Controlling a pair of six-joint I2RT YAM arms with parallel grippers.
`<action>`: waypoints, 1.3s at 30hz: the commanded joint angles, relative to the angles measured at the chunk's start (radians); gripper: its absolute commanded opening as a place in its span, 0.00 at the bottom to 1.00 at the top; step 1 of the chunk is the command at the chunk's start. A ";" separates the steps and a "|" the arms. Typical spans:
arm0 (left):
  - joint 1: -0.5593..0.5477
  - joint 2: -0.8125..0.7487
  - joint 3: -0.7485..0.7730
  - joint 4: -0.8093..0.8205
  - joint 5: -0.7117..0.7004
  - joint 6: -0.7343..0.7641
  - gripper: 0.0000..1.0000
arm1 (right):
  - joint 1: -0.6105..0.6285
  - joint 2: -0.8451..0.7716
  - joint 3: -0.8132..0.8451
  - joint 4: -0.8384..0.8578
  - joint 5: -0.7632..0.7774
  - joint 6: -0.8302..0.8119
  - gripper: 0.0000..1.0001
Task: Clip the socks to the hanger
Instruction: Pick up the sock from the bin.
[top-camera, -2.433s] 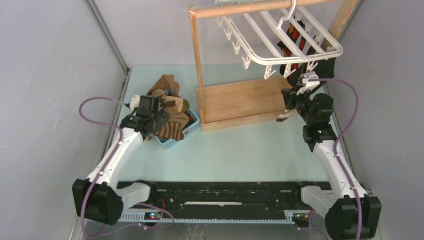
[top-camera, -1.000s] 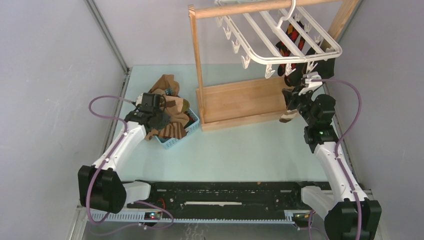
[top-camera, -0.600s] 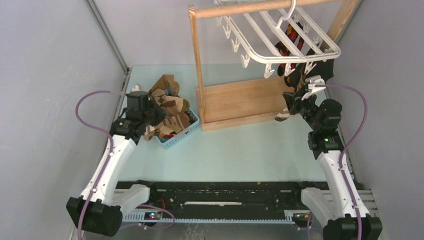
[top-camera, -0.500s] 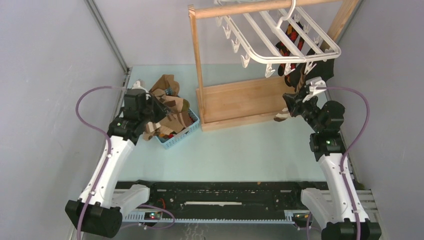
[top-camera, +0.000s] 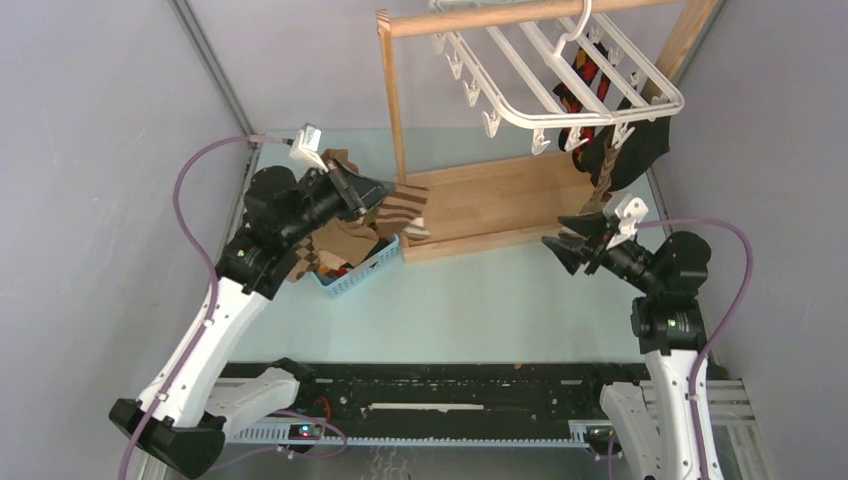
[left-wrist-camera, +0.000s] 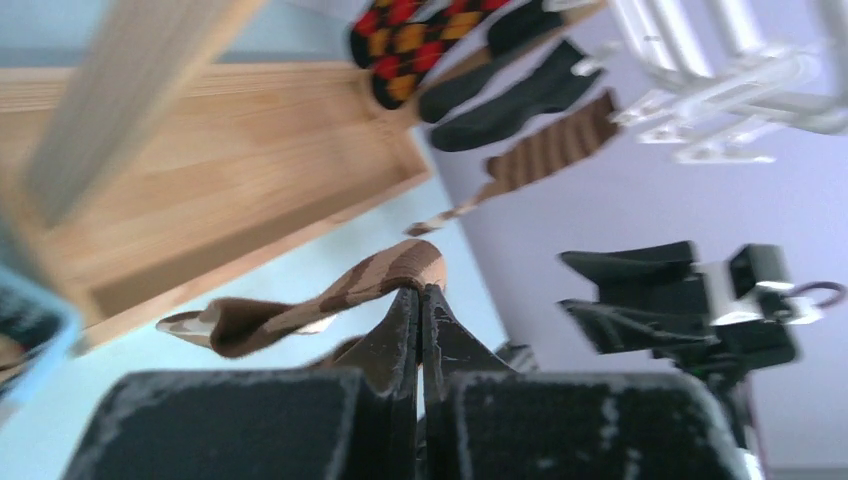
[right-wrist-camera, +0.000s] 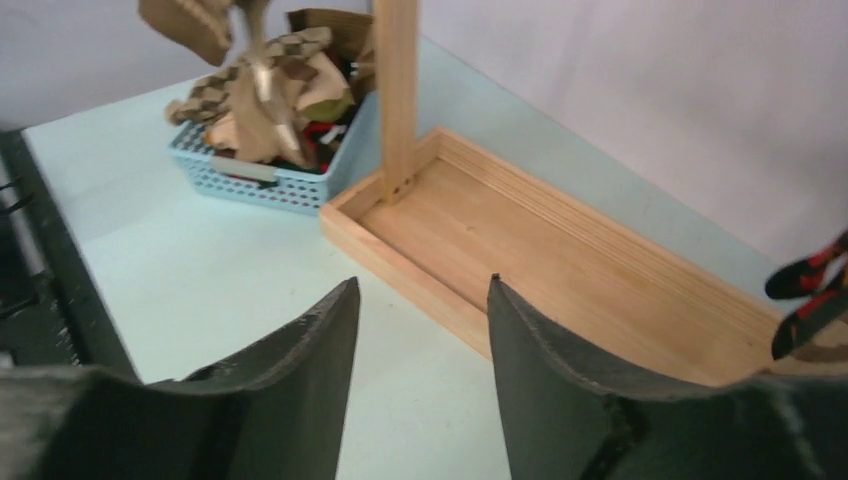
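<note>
Pinching a brown striped sock (left-wrist-camera: 330, 298), left hand (left-wrist-camera: 418, 290) closed tight, over left end of stand (top-camera: 480, 205); L wrist cam shows grip. R wrist cam: right hand (right-wrist-camera: 422, 283) half open, empty. Hanger (top-camera: 560, 122) far right.

Pale green bench (top-camera: 470, 300), wooden rail stand (top-camera: 480, 205) at its far side, shallow tray base, one upright post at the tray's left corner, round top rail, small blue mesh basket (top-camera: 357, 274) just left of the tray, grey walls around.
</note>
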 joint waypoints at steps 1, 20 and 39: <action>-0.092 0.002 0.004 0.253 -0.020 -0.200 0.00 | 0.053 -0.076 0.000 -0.075 -0.135 -0.086 0.61; -0.318 0.280 -0.009 0.532 0.037 -0.714 0.00 | 0.668 -0.127 -0.069 0.067 0.344 -0.681 0.72; -0.357 0.285 -0.023 0.662 0.103 -0.634 0.00 | 0.643 -0.039 -0.052 0.273 0.525 0.201 0.52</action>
